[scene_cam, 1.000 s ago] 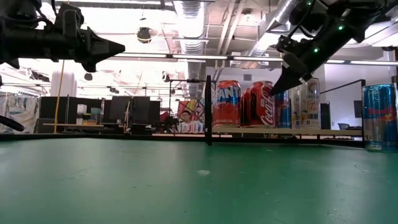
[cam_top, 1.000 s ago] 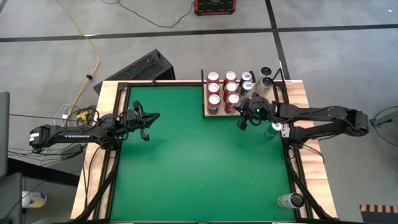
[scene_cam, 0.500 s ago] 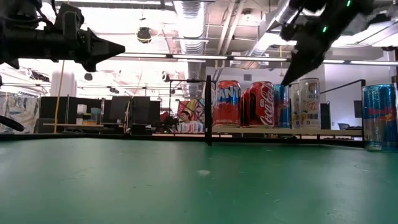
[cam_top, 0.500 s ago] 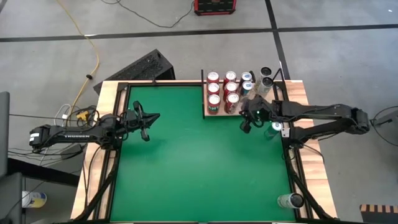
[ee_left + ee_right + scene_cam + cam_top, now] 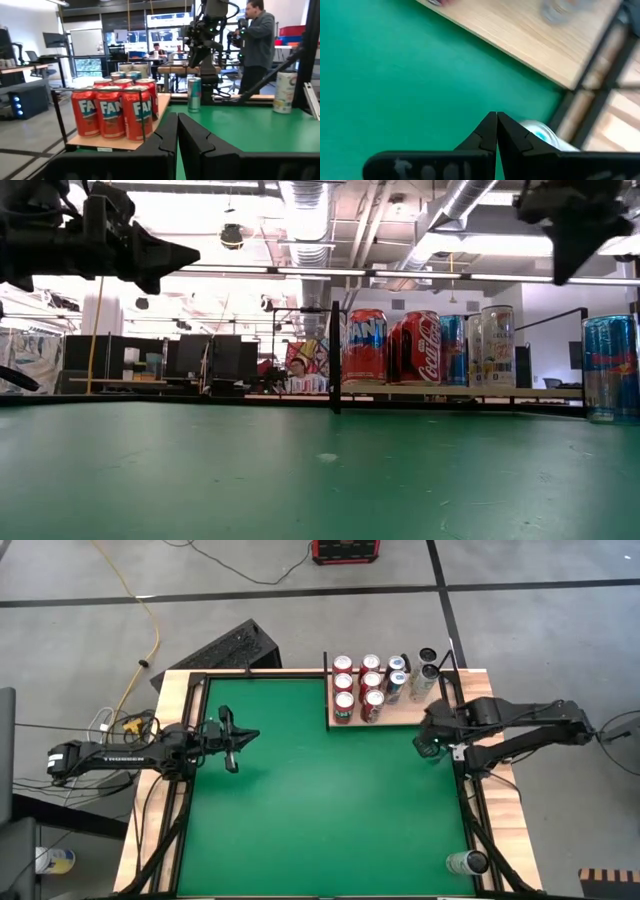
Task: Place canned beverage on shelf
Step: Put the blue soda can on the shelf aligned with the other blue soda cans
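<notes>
Fingers of the right gripper (image 5: pixel 428 745) are together and empty, poised directly over the blue can (image 5: pixel 610 370) on the table (image 5: pixel 300 800) beside the shelf (image 5: pixel 400 715), evidently lining up a pick. Left gripper (image 5: pixel 232 737), also closed, waits opposite.

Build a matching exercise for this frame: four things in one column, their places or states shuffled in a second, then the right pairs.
Things:
1. left gripper
2. right gripper
3. blue can
4. shelf

Places or states:
A. holds the red cans at the table's far edge
B. shut and empty, above the table's left side
C. stands on the green table, off the board
D. shut, just above the blue can by the right rail

Pairs: 1-B, 2-D, 3-C, 4-A
</notes>
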Available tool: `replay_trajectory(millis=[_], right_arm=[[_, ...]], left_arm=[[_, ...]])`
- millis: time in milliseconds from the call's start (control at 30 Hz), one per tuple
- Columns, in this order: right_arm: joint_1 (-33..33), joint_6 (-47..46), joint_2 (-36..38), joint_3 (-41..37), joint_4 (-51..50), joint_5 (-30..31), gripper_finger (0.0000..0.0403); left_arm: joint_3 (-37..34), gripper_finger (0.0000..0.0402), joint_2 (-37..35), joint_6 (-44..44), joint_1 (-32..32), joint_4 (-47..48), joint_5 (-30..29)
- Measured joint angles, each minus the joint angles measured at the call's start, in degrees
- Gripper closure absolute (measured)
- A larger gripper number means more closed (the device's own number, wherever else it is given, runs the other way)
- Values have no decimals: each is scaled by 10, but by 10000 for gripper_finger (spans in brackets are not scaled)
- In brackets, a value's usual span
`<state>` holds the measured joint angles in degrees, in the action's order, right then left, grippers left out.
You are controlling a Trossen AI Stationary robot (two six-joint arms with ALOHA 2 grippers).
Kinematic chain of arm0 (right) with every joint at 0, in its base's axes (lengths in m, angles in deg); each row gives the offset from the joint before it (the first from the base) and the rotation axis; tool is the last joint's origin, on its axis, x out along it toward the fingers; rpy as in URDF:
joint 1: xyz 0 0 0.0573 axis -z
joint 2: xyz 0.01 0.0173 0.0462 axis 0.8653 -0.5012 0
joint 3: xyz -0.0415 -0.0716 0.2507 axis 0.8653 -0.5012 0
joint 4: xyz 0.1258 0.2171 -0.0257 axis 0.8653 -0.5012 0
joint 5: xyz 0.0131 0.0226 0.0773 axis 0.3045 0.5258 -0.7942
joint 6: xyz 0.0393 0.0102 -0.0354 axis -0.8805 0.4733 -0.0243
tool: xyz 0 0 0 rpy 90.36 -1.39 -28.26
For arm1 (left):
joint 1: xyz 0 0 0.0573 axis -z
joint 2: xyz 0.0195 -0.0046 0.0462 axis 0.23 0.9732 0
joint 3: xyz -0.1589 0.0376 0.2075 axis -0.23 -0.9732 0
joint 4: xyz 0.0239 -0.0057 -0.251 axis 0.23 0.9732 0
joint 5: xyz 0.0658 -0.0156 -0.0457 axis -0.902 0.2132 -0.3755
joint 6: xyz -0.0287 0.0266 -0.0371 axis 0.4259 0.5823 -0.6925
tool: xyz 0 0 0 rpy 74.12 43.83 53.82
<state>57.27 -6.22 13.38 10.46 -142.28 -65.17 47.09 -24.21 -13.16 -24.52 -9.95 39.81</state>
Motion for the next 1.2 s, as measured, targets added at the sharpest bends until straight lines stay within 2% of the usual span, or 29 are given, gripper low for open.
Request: replay_trajectory(millis=[133, 267, 367, 500, 633, 733, 833, 900, 1000, 1200], right_arm=[[-22, -57, 0, 0, -49, 0, 365], [-25, -73, 0, 0, -45, -1, 357], [-16, -70, -2, 0, -48, -3, 336], [-5, -70, 0, 0, -47, 4, 286], [8, -70, -1, -1, -47, 7, 213], [17, -70, -1, -1, -47, -29, 159], [20, -105, -1, -1, -46, -92, 127], [-2, -137, -2, -1, -44, -116, 119], [-62, -204, -7, -1, -45, -118, 118], [-206, -377, -9, -1, -47, -58, 117]], left_arm=[[0, 401, 0, -11, 0, 8, 5], [0, 401, 0, -18, 0, 9, 6], [0, 396, 0, -29, 0, 8, 5], [0, 378, 0, -44, 0, 4, 5], [0, 356, 0, -65, 0, 10, 5], [0, 347, 0, -75, 0, 24, 5], [0, 345, 0, -76, 0, 49, 5], [0, 345, 0, -76, 0, 73, 3], [0, 345, 0, -76, 0, 123, 0], [0, 346, 2, -82, 0, 177, 0]])
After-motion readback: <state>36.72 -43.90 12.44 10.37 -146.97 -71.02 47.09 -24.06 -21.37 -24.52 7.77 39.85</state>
